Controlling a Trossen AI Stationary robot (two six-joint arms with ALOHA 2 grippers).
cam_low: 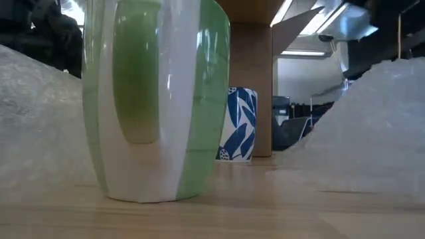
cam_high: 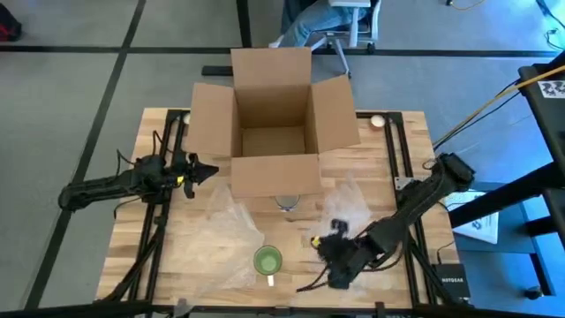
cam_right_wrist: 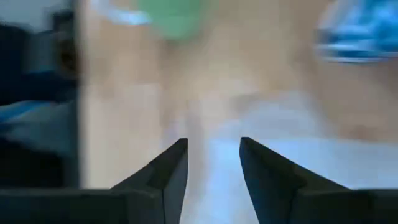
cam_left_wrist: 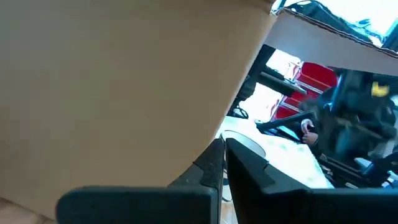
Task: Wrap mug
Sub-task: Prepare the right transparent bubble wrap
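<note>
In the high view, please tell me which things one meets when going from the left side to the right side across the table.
Left gripper → cardboard box and, nearer the front edge, the green mug → right gripper on the crinkly bubble wrap.

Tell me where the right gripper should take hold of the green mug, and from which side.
Grip the mug by its rim and wall, coming down from above. It stands upright with its mouth open. Probably keep off the pale handle, which points at the near table edge. The right gripper, open, sits just to its right.
</note>
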